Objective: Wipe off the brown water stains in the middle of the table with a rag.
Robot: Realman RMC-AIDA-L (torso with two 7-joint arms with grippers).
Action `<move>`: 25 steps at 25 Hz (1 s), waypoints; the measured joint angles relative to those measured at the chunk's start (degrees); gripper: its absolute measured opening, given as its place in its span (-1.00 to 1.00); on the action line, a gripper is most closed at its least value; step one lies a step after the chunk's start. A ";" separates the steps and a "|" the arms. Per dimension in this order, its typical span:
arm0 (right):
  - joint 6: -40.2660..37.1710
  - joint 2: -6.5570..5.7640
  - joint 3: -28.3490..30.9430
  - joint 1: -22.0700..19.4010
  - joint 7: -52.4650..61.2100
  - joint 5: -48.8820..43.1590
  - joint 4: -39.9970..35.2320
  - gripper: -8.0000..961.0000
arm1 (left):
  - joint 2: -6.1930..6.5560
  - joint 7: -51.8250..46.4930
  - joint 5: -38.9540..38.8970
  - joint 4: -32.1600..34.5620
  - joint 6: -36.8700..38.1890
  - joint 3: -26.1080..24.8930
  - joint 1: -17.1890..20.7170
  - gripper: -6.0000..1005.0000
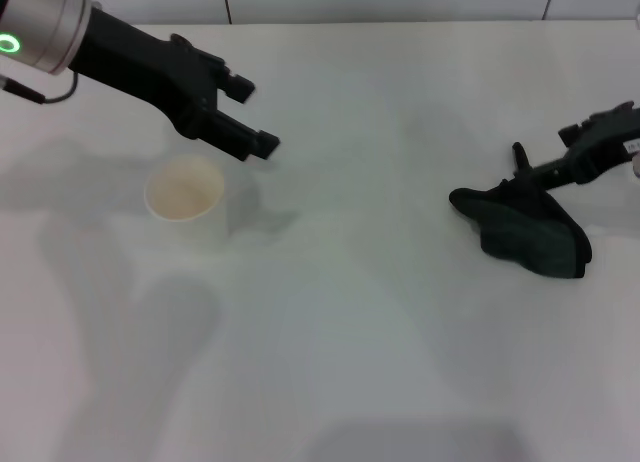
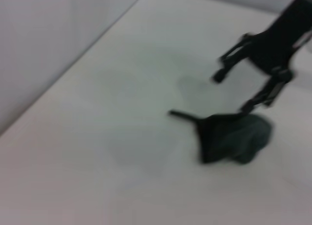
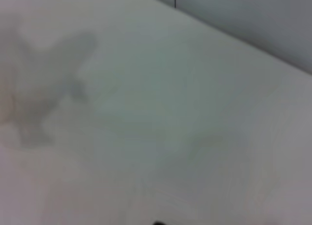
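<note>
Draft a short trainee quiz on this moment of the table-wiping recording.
1. True or false: the rag lies on the table right by the right tool.
2. The left tool, fingers apart, hovers beside: A a fruit bowl; B the white cup; C a spray bottle.
3. Can any brown stain be seen mid-table in these views?
Key: 1 true; 2 B; 3 no, none shows.

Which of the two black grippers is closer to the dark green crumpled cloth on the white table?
The right gripper, open at the edge of the dark green cloth rag; the left gripper hangs open by the cream-white cup, far from it.
</note>
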 joint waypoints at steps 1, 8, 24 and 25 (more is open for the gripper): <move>-0.10 -0.06 0.92 0.09 -0.84 1.21 0.39 0.70 | 0.00 -0.17 -0.62 -0.31 1.40 -0.01 0.27 0.72; 0.11 0.06 4.22 0.87 -6.81 7.45 3.67 0.82 | -0.13 -7.37 -11.08 -0.98 6.60 -0.08 7.39 0.72; 2.13 -0.04 5.35 2.24 -17.55 17.04 15.51 0.82 | 0.21 -1.72 -18.38 7.64 3.75 0.00 22.31 0.72; 2.16 -0.05 6.59 2.14 -18.47 17.90 16.75 0.82 | 0.28 -0.81 -18.11 7.75 3.71 0.00 22.95 0.72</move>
